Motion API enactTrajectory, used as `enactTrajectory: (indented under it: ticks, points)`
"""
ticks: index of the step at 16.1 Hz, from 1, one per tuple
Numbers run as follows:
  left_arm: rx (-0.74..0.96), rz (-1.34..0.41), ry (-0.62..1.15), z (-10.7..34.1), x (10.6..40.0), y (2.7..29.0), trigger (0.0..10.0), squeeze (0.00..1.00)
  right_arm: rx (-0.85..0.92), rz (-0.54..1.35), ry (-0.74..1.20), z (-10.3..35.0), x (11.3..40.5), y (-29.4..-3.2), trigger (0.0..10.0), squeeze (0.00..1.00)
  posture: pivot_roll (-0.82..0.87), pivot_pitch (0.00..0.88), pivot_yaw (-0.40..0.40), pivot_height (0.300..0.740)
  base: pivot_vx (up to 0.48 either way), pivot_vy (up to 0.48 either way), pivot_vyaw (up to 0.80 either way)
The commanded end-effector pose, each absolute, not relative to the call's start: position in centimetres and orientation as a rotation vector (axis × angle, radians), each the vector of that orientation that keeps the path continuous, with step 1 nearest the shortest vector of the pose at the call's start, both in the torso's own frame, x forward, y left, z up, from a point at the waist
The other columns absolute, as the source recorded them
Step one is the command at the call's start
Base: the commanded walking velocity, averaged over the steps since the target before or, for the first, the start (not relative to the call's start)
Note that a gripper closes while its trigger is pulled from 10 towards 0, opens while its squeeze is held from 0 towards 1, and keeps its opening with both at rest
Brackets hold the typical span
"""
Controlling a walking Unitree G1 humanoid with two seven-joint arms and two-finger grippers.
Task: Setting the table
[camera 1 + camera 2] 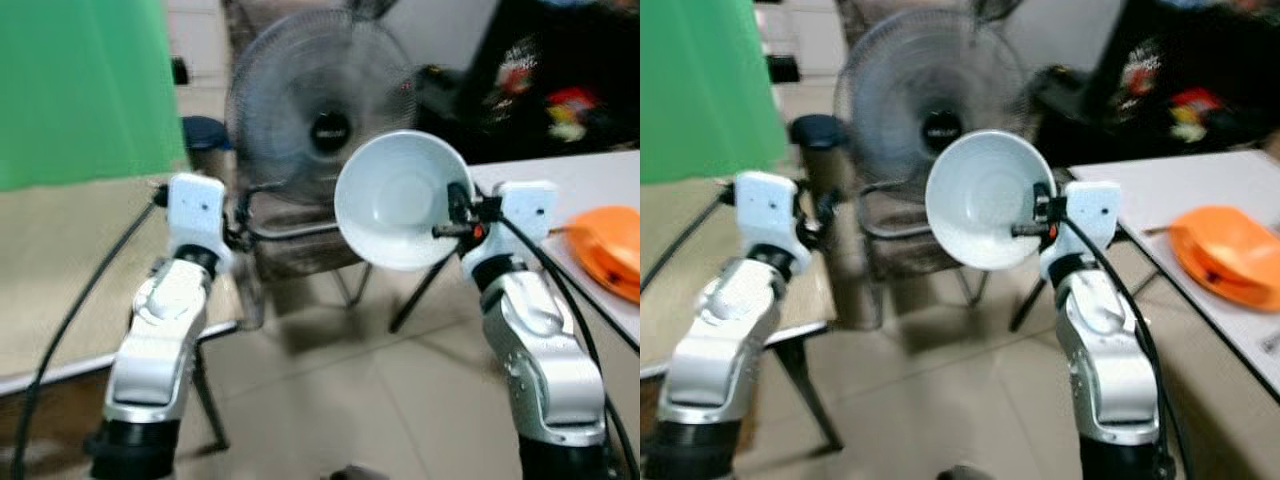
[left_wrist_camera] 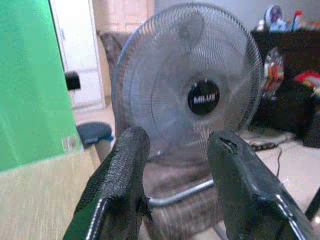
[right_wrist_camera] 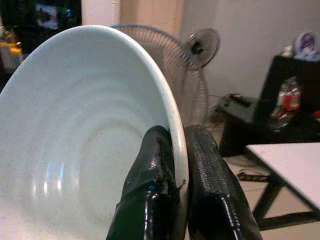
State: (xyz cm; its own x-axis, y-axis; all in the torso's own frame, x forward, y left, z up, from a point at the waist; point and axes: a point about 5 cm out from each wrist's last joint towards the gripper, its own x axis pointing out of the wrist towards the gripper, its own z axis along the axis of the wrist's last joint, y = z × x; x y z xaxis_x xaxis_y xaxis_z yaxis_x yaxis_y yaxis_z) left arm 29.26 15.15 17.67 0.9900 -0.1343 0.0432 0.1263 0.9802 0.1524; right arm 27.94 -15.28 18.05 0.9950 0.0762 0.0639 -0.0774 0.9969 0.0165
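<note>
Right gripper (image 3: pixel 175 150) pinches the rim of a pale blue ceramic bowl (image 1: pixel 395 195), held tilted in the air left of the white table (image 1: pixel 580 180). Left gripper (image 2: pixel 175 165) hovers open and empty. Carrying seems the step in hand; next the bowl needs swinging right and levelling over the table, near the orange dish (image 1: pixel 610 250).

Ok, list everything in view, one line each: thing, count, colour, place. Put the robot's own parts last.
bowl: one, white, held up on edge in the air ahead of the robot, rim pinched by the right gripper.
fan: two, a big one, grey with a black hub, standing behind the bowl, and a smaller one behind it.
chair: one, brown seat on a metal frame, below the big fan.
white table: one, on the robot's right.
orange item: one, lying on the white table; too blurred to identify.
green sheet: one, upper left.
wooden surface: one, tan, on the robot's left.
right gripper: black fingers shut on the bowl rim.
left gripper: black fingers open, holding nothing, pointing at the big fan.
</note>
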Motion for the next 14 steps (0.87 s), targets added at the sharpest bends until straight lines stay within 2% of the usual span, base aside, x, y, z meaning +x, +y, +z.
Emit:
enactTrajectory:
  ticks: [1, 3, 14]
  points:
    - [0.152, -0.129, -0.064, 17.96, 29.37, 15.34, 10.0, 0.00, 0.028, 0.089, -0.103, 18.89, 27.90, -15.13, 10.0, 0.00, 0.09, 0.000, -0.129, 0.740, 0.000, 0.480, 0.00]
    - [0.163, -0.125, -0.067, 18.03, 29.36, 15.46, 10.0, 0.00, 0.029, 0.103, -0.093, 18.65, 27.83, -14.89, 10.0, 0.00, 0.09, 0.000, -0.133, 0.740, 0.000, 0.480, 0.00]
    - [0.183, -0.121, -0.057, 17.79, 29.35, 15.48, 10.0, 0.00, 0.003, 0.125, -0.065, 18.15, 27.67, -14.82, 10.0, 0.00, 0.09, 0.000, -0.140, 0.740, 0.000, 0.000, 0.00]
